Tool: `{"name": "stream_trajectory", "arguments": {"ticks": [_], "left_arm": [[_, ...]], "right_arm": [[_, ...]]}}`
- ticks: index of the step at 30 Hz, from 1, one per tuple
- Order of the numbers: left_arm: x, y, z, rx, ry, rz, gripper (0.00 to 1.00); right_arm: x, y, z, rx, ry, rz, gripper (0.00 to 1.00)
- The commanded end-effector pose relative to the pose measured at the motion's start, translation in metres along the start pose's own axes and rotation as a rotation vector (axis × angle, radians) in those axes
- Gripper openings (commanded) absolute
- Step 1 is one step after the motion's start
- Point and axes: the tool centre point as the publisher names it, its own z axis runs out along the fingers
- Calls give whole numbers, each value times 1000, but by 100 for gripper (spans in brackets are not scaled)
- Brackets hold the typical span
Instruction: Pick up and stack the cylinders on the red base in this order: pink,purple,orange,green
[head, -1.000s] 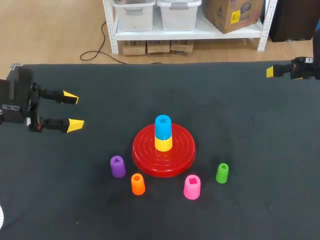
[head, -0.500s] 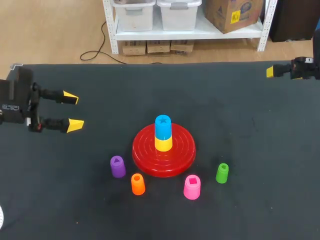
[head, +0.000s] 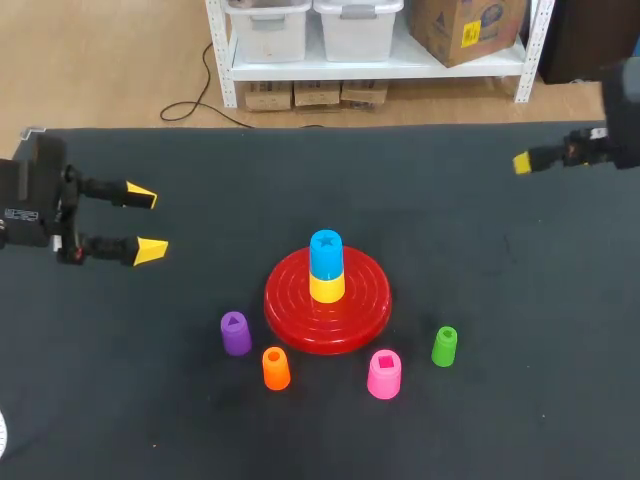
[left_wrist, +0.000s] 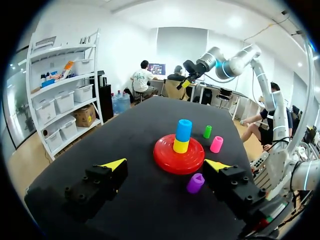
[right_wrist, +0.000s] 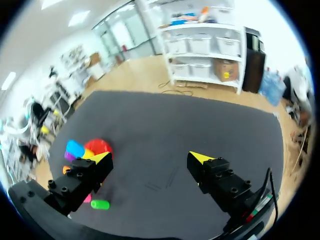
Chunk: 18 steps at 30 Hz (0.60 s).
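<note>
The red base (head: 285, 300) sits mid-table with a yellow cylinder (head: 327, 287) and a blue one (head: 325, 253) stacked on it. In front of it stand the purple (head: 235, 333), orange (head: 275, 368), pink (head: 384, 374) and green (head: 444, 346) cylinders. My left gripper (head: 140, 222) hovers open and empty at the far left. Ahead of this left gripper (left_wrist: 166, 164) lie the base (left_wrist: 178, 159) and the purple cylinder (left_wrist: 195, 183). My right gripper (head: 525, 162) is open and empty at the far right rear. The base (right_wrist: 100, 146) and green cylinder (right_wrist: 100, 204) lie far off beside the right gripper (right_wrist: 150, 157).
The black table cloth (head: 500, 300) is bare between the right gripper and the stack. A sliver of a white thing (head: 2, 436) shows at the front left table edge.
My right gripper has moved leftward over the table, slightly nearer the middle. The left arm and all the cylinders have stayed put.
</note>
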Motion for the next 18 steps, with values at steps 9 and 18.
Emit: {"name": "stream_trajectory", "arguments": {"ticks": [9, 18], "left_arm": [[2, 0, 0, -2, -7, 3, 100], [2, 0, 0, -2, -7, 3, 100]], "right_arm": [[55, 104, -12, 2, 213, -368, 100], [89, 156, 6, 20, 289, -408, 100]]}}
